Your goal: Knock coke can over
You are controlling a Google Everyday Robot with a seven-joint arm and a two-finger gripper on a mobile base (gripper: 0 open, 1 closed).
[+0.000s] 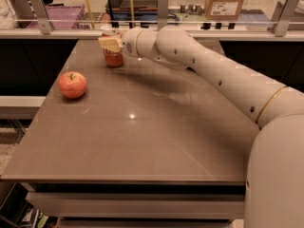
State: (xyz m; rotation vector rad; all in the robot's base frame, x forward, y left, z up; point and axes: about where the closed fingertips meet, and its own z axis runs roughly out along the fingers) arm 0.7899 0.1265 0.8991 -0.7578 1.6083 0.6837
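Observation:
The coke can (113, 57) stands upright near the far left part of the brown table (142, 127). It is red with a silver top. My gripper (111, 43) is at the end of the white arm reaching from the right, right at the can's upper part and in front of it. The cream-coloured fingers (109, 42) cover the can's upper side; whether they touch it I cannot tell.
A red apple (72, 84) lies on the table's left side, in front of the can. A glass rail with metal posts (163, 8) runs behind the far edge. A cardboard box (227, 1) and a purple crate (57, 15) sit beyond it.

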